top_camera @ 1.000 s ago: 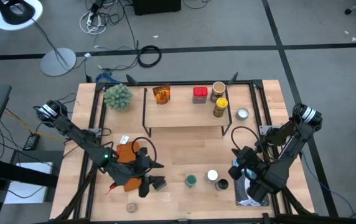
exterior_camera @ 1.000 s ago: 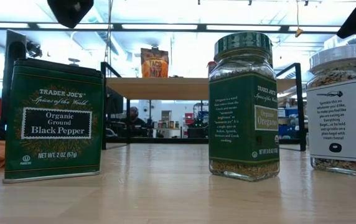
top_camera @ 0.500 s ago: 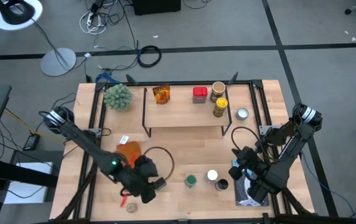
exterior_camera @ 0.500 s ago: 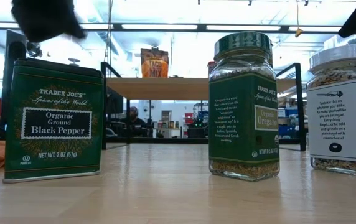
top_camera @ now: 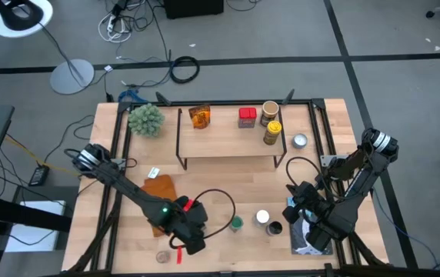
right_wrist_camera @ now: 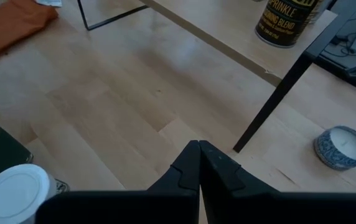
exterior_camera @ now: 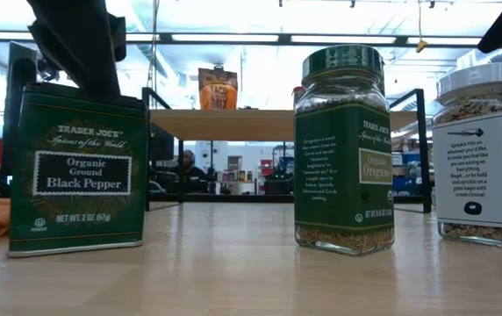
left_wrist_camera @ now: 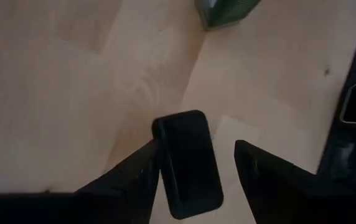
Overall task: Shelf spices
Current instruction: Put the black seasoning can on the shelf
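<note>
Now the left gripper (top_camera: 191, 235), fingers apart just above the pepper tin (exterior_camera: 77, 167), is arriving from the orange cloth (top_camera: 158, 187). Likely the grasp is starting.

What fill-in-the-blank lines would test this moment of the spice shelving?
The left gripper hangs over the black pepper tin, fingers ____.
On the right gripper, the fingers are ____.
The shelf carries ____ spice containers.
The oregano jar has a ____ lid.
Missing: open; shut; four; green.
</note>
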